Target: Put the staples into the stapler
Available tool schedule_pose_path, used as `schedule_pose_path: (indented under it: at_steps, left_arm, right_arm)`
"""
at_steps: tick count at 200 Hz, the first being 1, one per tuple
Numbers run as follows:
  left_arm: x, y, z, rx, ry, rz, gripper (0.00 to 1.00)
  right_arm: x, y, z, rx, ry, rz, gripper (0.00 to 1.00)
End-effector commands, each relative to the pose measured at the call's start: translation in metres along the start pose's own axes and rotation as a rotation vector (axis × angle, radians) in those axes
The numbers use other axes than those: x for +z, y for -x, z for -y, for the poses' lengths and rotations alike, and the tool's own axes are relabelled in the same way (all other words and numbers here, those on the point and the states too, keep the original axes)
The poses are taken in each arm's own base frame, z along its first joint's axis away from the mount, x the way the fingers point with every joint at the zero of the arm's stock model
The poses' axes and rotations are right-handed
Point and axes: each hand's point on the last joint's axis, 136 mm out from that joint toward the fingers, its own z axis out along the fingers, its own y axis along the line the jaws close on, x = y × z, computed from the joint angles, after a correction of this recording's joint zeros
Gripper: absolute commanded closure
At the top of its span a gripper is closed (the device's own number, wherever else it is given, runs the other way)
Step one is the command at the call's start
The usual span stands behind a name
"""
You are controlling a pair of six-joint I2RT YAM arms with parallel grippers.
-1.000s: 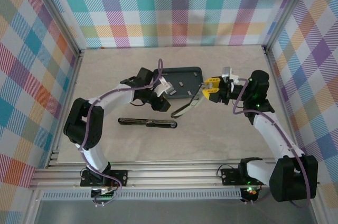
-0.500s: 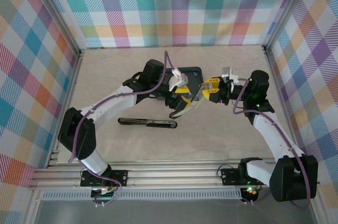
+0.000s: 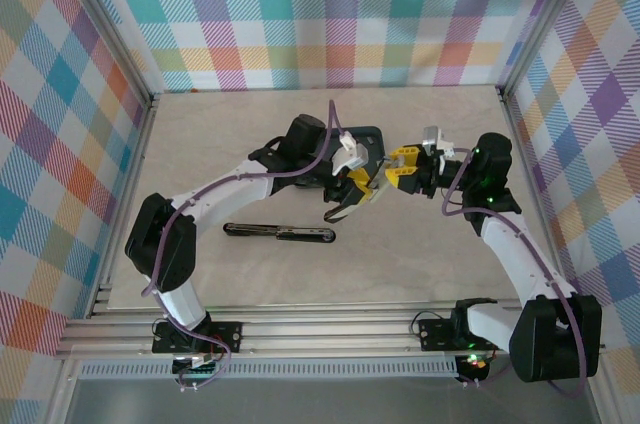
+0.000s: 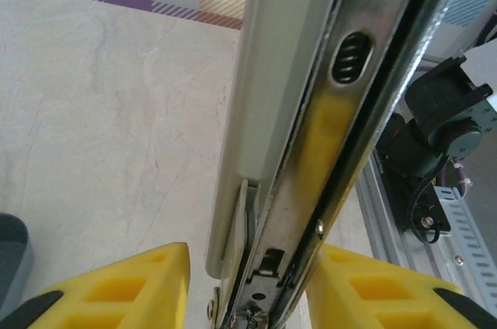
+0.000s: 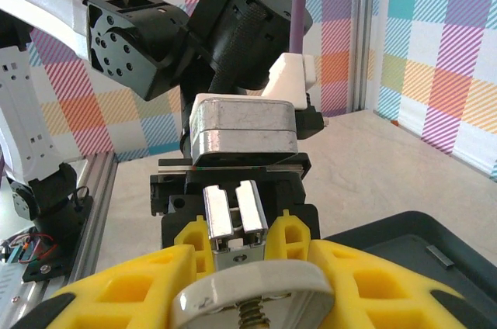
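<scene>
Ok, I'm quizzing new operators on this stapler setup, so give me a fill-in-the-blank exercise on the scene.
1. The fingers of the left gripper and the right gripper are coloured ___.
2. The right gripper's jaws are shut on one end of the ___.
3. A staple strip lies in the dark grey ___.
4. The long black object lies on the table, nearer the ___ arm's base.
Missing words: yellow; stapler; tray; left.

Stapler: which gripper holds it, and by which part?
The right gripper pinches one end of the stapler; the left gripper is still closing around its metal rail.
</scene>
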Motion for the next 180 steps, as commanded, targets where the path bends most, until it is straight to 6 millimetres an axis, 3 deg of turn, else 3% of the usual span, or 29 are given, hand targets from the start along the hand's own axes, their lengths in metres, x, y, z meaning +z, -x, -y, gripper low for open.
schedule_pose_path:
  at_steps: [1,29,52,79,96,120,156,180]
  left_arm:
    - [0.002,0.016,0.011,0.076,-0.058,0.033,0.57]
    - [0.008,0.017,0.017,0.089,-0.09,0.036,0.56]
    - [0.011,0.017,0.019,0.087,-0.113,0.027,0.64]
    - [0.01,0.013,0.019,0.07,-0.114,-0.015,0.88]
    - [0.011,0.001,0.009,0.042,-0.055,-0.102,0.99]
    - [0.009,-0.026,-0.01,0.022,0.052,-0.324,1.0]
    - [0.009,-0.062,-0.034,0.04,0.126,-0.585,1.0]
    - [0.011,-0.063,-0.044,0.086,0.146,-0.647,1.0]
  right_arm:
    - [-0.002,0.014,-0.016,-0.053,0.062,0.021,1.0]
    - [-0.001,0.013,-0.015,-0.05,0.063,0.02,1.0]
    - [-0.001,0.014,-0.015,-0.048,0.061,0.021,1.0]
    - [-0.001,0.011,-0.01,-0.021,0.03,0.012,1.0]
    - [-0.002,0.005,0.001,0.032,-0.042,-0.007,0.59]
    - [-0.016,-0.001,0.035,0.202,-0.247,-0.01,0.27]
    - [-0.057,-0.012,0.071,0.469,-0.476,0.022,0.16]
    - [-0.07,-0.023,0.075,0.561,-0.532,0.022,0.15]
